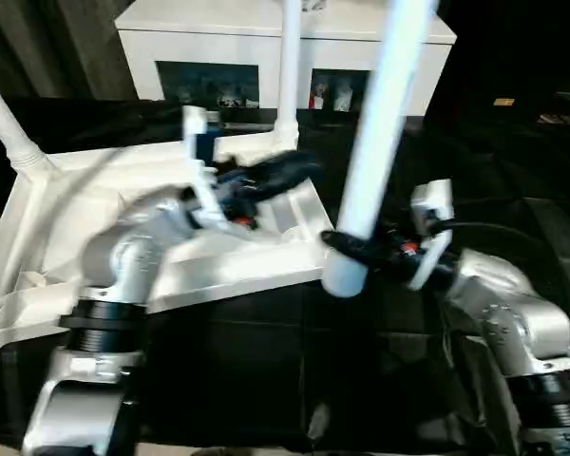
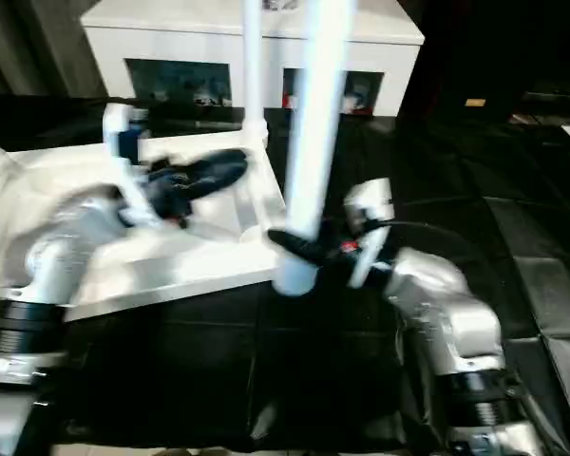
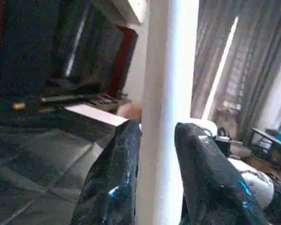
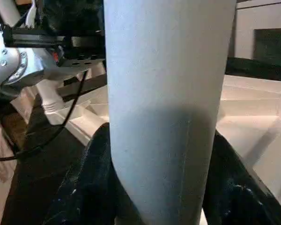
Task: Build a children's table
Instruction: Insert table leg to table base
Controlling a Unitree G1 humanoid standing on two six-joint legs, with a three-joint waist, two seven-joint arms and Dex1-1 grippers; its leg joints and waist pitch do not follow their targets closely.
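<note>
A: We've got the tabletop (image 1: 228, 256) flipped, ribs up, so sockets face us.

B: Yep. Our right claw (image 1: 353, 249) is clamped on a loose leg (image 1: 375, 142); left claw (image 1: 280, 171) hangs parted above the top.

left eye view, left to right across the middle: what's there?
Fitted leg at the far left corner → upturned tabletop → left gripper → loose leg held by the right gripper → right forearm.
</note>
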